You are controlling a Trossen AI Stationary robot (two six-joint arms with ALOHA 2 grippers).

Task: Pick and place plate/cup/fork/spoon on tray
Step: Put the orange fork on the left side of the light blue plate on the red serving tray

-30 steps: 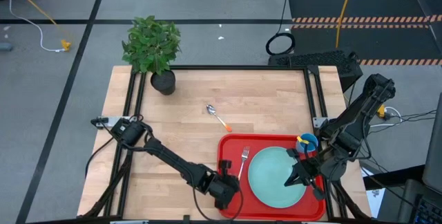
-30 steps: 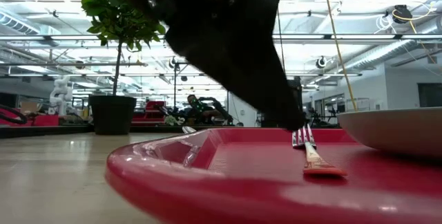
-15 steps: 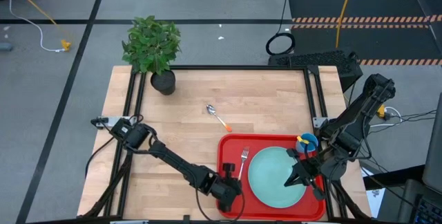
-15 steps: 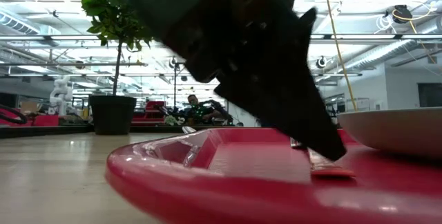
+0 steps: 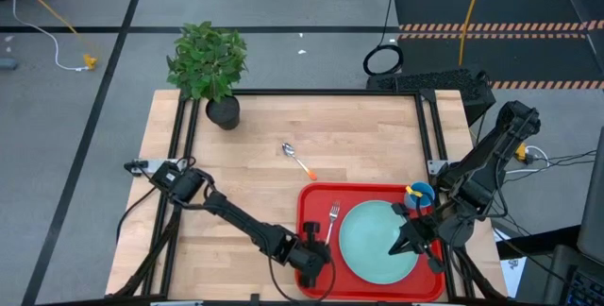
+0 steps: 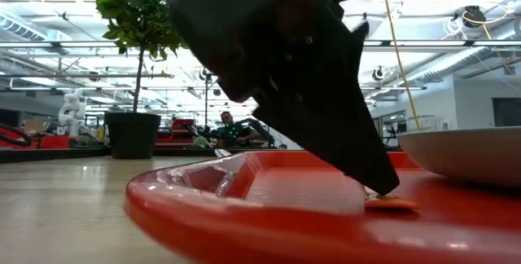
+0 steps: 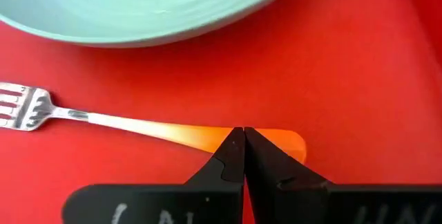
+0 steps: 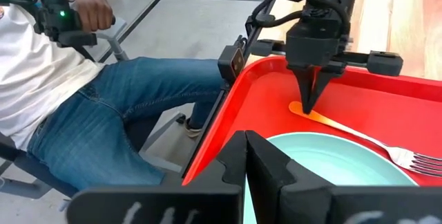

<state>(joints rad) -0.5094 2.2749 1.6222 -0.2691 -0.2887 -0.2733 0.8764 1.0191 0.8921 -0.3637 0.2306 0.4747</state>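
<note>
The red tray (image 5: 304, 202) lies at the table's near right. On it lie the mint-green plate (image 5: 373, 240), the orange-handled fork (image 5: 332, 216) left of the plate, and the blue cup (image 5: 421, 193) at the far right corner, partly behind my right arm. The spoon (image 5: 300, 161) lies on the bare wood beyond the tray. My left gripper (image 7: 243, 133) is shut, its tips down on the fork's handle. My right gripper (image 5: 398, 246) is shut and holds nothing, above the plate's right part. My left gripper stands with its shut fingertips (image 8: 309, 105) on the fork's orange handle (image 7: 280, 140), near its free end. The fingers come from above and point down. The fork lies flat on the tray floor, its tines (image 7: 17, 106) toward the tray's far side.
A potted plant (image 5: 224, 112) stands at the table's far left corner. A seated person in jeans (image 8: 103, 113) is beside the tray's near edge, off the table. Bare wood lies left of and beyond the tray.
My left gripper has come down and toward the table's near edge a little, over the handle's end, and its shut tips now stand on the handle. The fork, the plate and my right arm have kept still.
</note>
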